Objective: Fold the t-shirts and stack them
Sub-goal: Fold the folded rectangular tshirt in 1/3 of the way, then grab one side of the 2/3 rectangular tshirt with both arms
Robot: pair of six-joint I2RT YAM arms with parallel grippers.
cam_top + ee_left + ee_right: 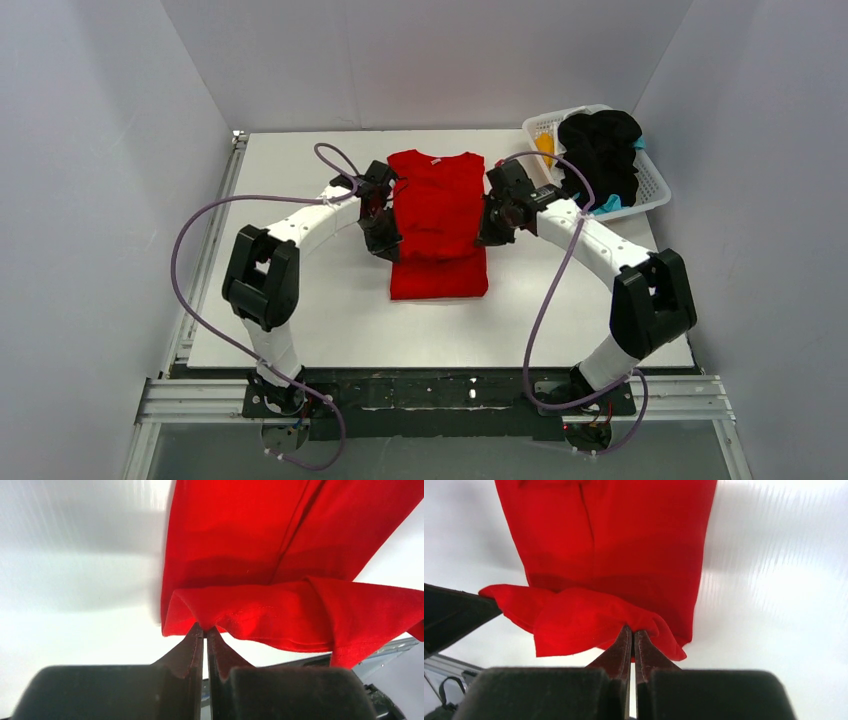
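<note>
T-shirt [437, 200], red, long axis near-to-far, collar at far end

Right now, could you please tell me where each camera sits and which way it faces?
Top external: above and behind, looking down on the table; left arm, right arm show.
Left wrist: looks along its fingers; left pincer shut on the red t-shirt's edge.
Right wrist: likewise; right pincer shut on the opposite edge.
Shared: every view shows that shirt.
</note>
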